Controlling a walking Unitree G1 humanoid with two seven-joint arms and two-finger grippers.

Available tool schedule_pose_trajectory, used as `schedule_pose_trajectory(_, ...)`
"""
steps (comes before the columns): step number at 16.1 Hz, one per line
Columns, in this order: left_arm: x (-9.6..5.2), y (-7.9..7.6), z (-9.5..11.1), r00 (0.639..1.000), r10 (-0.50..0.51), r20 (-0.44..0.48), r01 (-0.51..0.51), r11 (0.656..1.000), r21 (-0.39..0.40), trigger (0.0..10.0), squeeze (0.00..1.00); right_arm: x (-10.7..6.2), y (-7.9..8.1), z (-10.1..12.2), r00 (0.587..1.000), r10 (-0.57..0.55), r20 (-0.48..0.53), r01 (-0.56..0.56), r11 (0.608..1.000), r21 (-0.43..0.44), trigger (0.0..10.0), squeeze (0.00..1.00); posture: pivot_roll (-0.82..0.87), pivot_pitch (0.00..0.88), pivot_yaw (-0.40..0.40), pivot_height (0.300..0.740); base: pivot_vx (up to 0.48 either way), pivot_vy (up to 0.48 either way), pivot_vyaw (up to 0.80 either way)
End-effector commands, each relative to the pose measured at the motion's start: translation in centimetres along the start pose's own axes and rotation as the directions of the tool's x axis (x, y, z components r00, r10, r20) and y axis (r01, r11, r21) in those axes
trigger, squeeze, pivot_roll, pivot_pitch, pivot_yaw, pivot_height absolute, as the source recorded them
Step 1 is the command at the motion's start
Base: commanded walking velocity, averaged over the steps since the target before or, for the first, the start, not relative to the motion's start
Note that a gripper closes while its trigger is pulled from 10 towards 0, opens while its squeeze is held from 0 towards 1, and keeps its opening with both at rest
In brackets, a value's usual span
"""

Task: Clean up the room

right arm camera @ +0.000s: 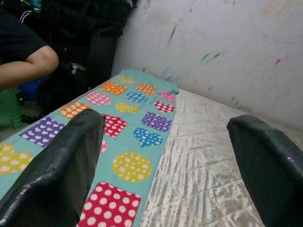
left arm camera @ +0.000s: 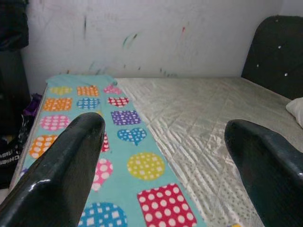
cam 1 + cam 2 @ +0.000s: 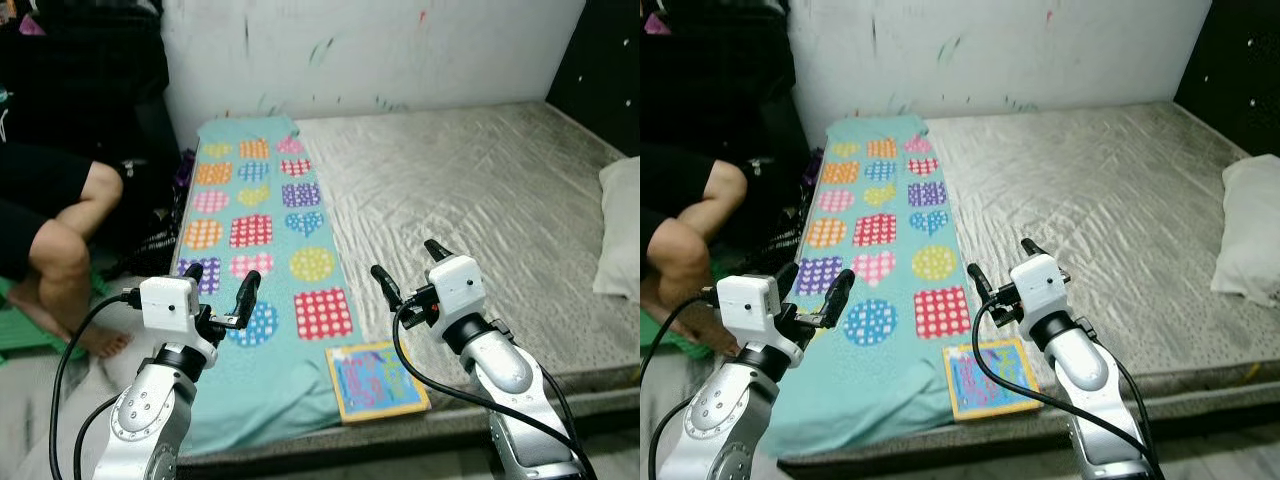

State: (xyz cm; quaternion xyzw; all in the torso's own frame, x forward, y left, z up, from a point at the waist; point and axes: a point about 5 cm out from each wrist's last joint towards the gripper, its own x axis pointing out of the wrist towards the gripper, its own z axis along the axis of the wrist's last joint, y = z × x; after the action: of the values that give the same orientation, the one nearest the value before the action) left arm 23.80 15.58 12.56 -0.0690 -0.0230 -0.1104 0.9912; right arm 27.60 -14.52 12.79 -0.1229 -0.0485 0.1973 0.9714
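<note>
A teal blanket (image 3: 262, 235) printed with dotted hearts, squares and circles lies lengthwise along the left side of the bed. A thin picture book (image 3: 376, 380) with a yellow border lies flat at the bed's front edge, just right of the blanket's near end. My left gripper (image 3: 222, 285) hovers open over the blanket's near left part, holding nothing. My right gripper (image 3: 412, 267) hovers open above the bare mattress, a little beyond the book. The left wrist view looks between wide-apart fingers (image 2: 61, 175) along the blanket; the right wrist view shows the same past its own fingers (image 1: 57, 165).
The grey quilted mattress (image 3: 480, 190) stretches right to a white pillow (image 3: 622, 230) at its edge. A person sits close to the bed's left side, bare knee (image 3: 60, 245) raised. A scribbled white wall (image 3: 380, 50) backs the bed; a black headboard (image 3: 610, 60) stands far right.
</note>
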Motion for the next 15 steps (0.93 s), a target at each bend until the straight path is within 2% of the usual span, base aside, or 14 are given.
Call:
schedule_pose_trajectory(1, 0.13, 0.16, 0.26, 1.000, -0.008, 0.013, 0.008, 1.000, 0.005, 10.0, 0.00, 0.28, 0.10, 0.29, 1.000, -0.001, 0.013, 0.001, 1.000, -0.003, 10.0, 0.00, -0.11, 0.000, 0.016, 0.740, 0.266, 0.000, 0.00)
schedule_pose_trajectory(10, 0.33, 0.60, -0.03, 0.999, 0.032, -0.009, -0.032, 0.999, -0.002, 10.0, 0.00, 0.19, 0.26, 0.40, 1.000, 0.010, 0.025, -0.010, 1.000, -0.011, 10.0, 0.00, -0.11, 0.000, 0.020, 0.740, 0.056, 0.000, 0.00)
schedule_pose_trajectory(15, 0.47, 0.47, -0.03, 1.000, 0.026, -0.013, -0.026, 1.000, 0.008, 10.0, 0.00, 0.15, 0.30, 0.34, 1.000, 0.016, 0.022, -0.015, 1.000, -0.018, 10.0, 0.00, -0.11, 0.000, 0.021, 0.740, 0.000, 0.000, 0.75)
